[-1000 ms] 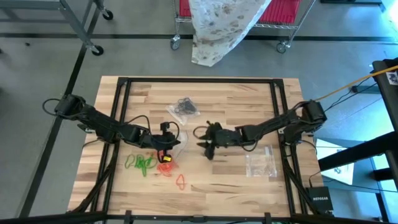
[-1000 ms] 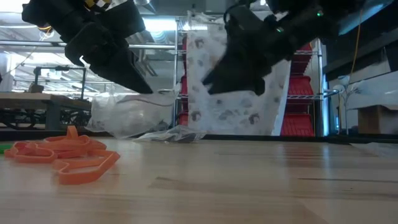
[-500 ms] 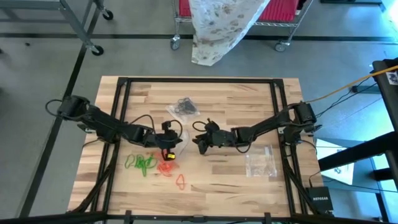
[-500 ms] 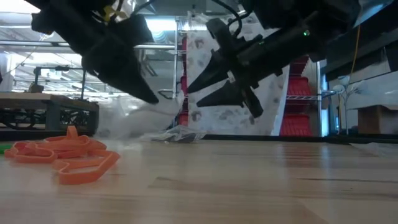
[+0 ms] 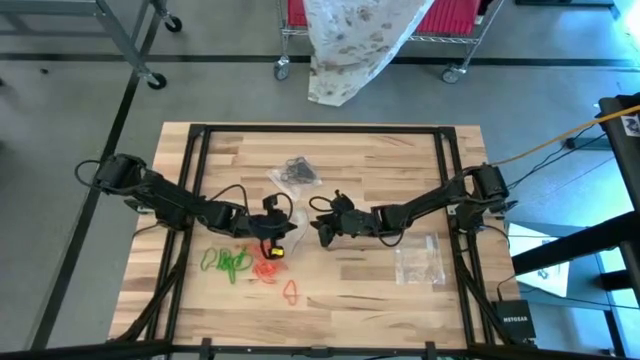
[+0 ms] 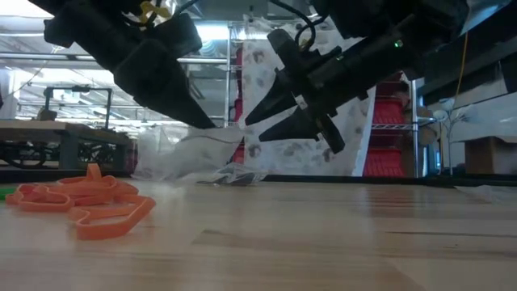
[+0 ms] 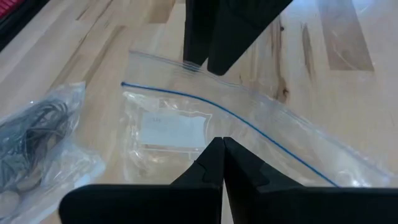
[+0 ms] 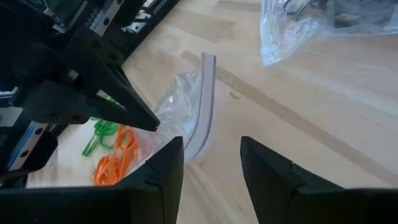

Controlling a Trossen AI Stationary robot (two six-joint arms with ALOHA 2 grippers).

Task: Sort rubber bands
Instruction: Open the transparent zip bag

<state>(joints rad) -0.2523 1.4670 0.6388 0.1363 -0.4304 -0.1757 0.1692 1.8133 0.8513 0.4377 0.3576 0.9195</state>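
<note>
- Fingers of the left gripper are pressed together on one edge of a clear plastic zip bag with a thin blue seal line, holding that edge up off the light wooden bench.
- Fingers of the right gripper stand apart, their tips just beside the lifted bag's mouth — whether they touch the plastic cannot be told.
- Both grippers meet near the middle of the bench, facing one another.
- Orange-red rubber bands lie in a loose heap on the bench just beside the left gripper, with one more orange-red loop a little apart from the heap.
- Bright green rubber bands lie next to the orange-red heap, on its outer left side.
- Black rubber bands sit inside a second clear bag toward the far side of the bench.
- A third clear bag lies flat under the right arm.
</note>
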